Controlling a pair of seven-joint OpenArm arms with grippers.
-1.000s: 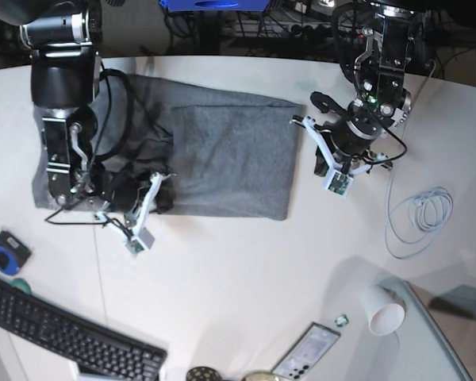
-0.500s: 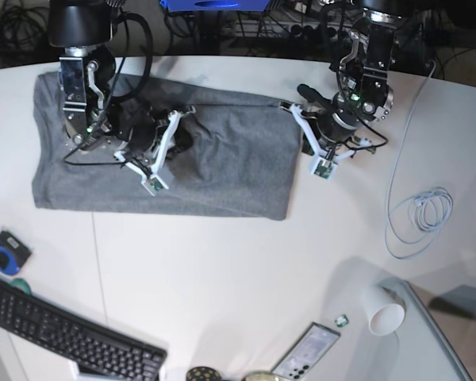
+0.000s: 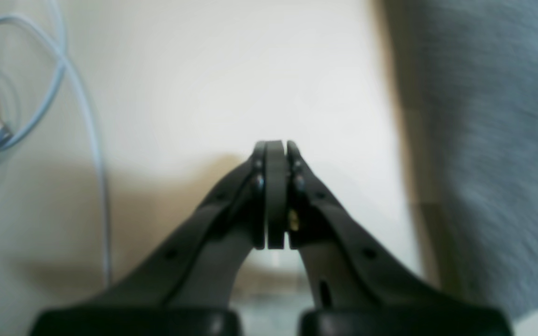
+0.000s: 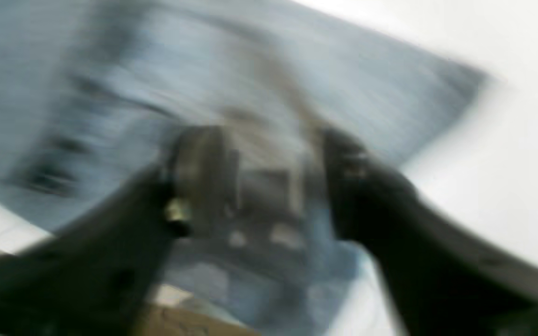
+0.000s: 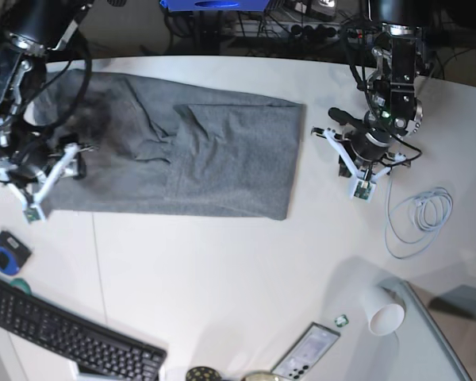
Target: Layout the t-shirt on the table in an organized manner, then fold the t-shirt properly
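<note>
along the bottom of the base view sit a black keyboard (image 5: 63, 337) at lower left, a small blue and black gadget (image 5: 5, 252) just above it, a phone (image 5: 305, 352) lying flat at bottom centre, and a white paper cup (image 5: 383, 310) tipped on its side at lower right, next to a grey glass corner panel (image 5: 440, 341). a loose coil of pale cable (image 5: 419, 218) rests on the white surface (image 5: 222, 278) at the right of the frame.

higher up, the t-shirt (image 5: 198, 151) lies spread flat across the upper left and middle of the surface, a long grey shape with a rumpled fold near its centre and a straight right edge.

the right end effector (image 5: 51, 171) is at the left edge of the frame, over the shirt's lower left corner. in the right wrist view (image 4: 273, 186) its jaws stand apart with grey cloth seen between and behind them; the picture is too blurred to say whether they touch the fabric.

the left end effector (image 5: 355, 159) is right of the shirt, near its edge but apart from it. in the left wrist view (image 3: 276, 154) its jaws are pressed together with nothing between them, over bare surface, shirt at the right, cable at the left.
</note>
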